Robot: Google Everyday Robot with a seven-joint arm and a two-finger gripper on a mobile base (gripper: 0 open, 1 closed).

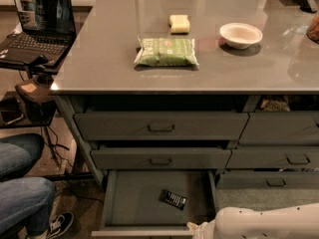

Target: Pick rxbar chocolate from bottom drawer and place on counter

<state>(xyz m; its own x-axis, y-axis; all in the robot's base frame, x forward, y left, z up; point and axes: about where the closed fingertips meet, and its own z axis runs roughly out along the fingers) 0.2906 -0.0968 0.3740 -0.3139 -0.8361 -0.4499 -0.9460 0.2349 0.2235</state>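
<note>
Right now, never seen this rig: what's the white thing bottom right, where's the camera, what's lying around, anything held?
There is one camera view, looking down on the counter and its drawers from the front; its mounting isn't on record. The white shape is the robot's arm. Its gripper sits at the picture's bottom edge, by the open bottom drawer's front right corner, mostly cut off. On the counter lie a green packet, a yellow block and a white bowl. The rxbar chocolate lies loose on the drawer floor, not held. At left are a laptop and someone's legs.
</note>
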